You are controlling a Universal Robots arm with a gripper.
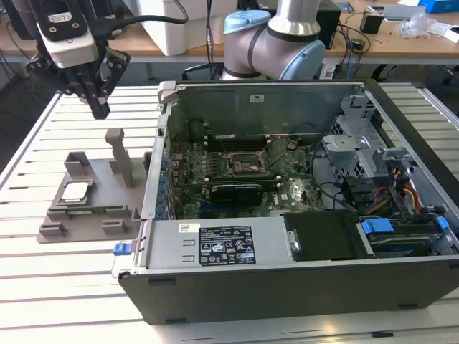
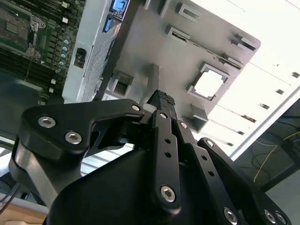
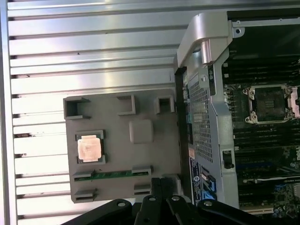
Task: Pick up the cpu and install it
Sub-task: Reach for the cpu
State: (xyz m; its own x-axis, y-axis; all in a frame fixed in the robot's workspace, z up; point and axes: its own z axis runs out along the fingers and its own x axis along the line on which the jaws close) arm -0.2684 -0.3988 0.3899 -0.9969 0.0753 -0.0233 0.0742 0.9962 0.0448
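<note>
Gripper (image 1: 99, 102) hangs above the slatted aluminium table (image 1: 43, 287), high over the grey plastic tray with upright posts (image 1: 54, 228). Its jaws look pressed together, with nothing between them.

The small flat square cpu with a silvery metal top (image 1: 75, 190) lies flat in the tray's framed square recess, well apart from the gripper.

Step in hand, as I judge it: the approach for the pick.
- Centre over the chip using the first wrist view, where the cpu (image 3: 90, 148) sits square-on.
- You will want the jaws spread wider than the chip before going down.
- Line the fingers up with sides the recess frame leaves free.
- Stay clear of the tall posts just beside it.
- Grip by the edges and keep the chip level.

Containers:
- The tray also holds a thin green circuit strip (image 3: 112, 174) in a long slot. The other pockets look empty.
- The open dark computer case (image 1: 287, 283) holds the green motherboard. Whether its dark metal-framed socket (image 1: 240, 163) is unlatched, I cannot tell.
</note>
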